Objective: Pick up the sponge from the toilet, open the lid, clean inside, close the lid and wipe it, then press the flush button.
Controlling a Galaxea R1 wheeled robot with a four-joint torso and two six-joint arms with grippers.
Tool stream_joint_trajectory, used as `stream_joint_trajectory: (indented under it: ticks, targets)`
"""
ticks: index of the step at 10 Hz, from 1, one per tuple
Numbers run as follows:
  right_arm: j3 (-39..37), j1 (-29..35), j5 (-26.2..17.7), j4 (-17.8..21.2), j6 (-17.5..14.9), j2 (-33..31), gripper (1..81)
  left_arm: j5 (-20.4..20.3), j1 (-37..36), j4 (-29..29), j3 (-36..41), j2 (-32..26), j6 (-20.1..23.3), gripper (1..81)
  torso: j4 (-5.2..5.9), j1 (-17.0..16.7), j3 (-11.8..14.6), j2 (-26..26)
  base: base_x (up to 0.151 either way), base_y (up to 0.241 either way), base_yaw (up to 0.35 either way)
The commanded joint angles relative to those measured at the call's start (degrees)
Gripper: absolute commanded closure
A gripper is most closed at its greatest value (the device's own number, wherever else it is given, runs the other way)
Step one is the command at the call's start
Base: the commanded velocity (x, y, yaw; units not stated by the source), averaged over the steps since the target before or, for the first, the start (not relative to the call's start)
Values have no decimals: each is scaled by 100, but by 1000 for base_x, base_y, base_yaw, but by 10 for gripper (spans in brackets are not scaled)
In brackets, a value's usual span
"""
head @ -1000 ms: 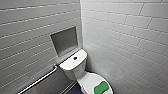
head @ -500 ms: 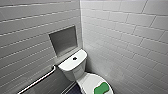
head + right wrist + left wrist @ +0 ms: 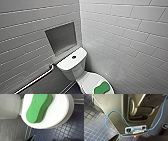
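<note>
1. Right claw (image 3: 49,139) hangs low over the dark blue tiled floor (image 3: 70,130), just near of the front rim of the toilet (image 3: 75,71). Little more than dark shapes of it show, so I cannot tell whether it is open or closed.
2. Left claw: I cannot tell its state either. That arm's camera faces the robot's own grey body, with a thin blue cable (image 3: 109,115) looped across it and the same small floor tiles beside it.
3. The toilet stands in the far corner where the left wall meets the right wall. Its boxy tank (image 3: 72,63) is at the far left and the bowl reaches out toward the near right.
4. The lid (image 3: 86,81) is down, shut flat over the bowl, white and glossy.
5. The sponge (image 3: 102,88) lies flat on top of the lid, toward its near right end. It is bright green and peanut-shaped, with a pinched waist. From the right wrist it runs crosswise over the lid with a white margin showing around it, and it sits apart from the right claw.
6. The flush button (image 3: 74,57) is a small dark round spot in the middle of the tank top, well apart from the sponge.
7. A square recessed niche (image 3: 61,37) is set into the left wall, just above and behind the tank.
8. A metal grab bar (image 3: 37,80) runs along the left wall, to the near left of the tank.
9. Both walls are covered in white rectangular tiles.
</note>
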Motion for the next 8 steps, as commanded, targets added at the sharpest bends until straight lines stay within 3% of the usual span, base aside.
stream_joint_trajectory:
  ticks: [1,3,5,8]
  targets:
    - [-157,644,-158,12,243,85,10,398,369,-31,47,121,6,10,0,367,2,-571,0,0,0]
    - [-456,680,-158,21,349,341,10,389,510,5,29,262,24,10,0,633,-13,-995,0,0,0]
    - [-554,724,-96,12,577,464,10,380,510,-39,29,253,24,10,0,896,-556,-1419,0,0,0]
    - [-527,882,-61,21,710,473,10,389,519,-57,21,236,24,10,0,1210,-936,-1930,0,0,0]
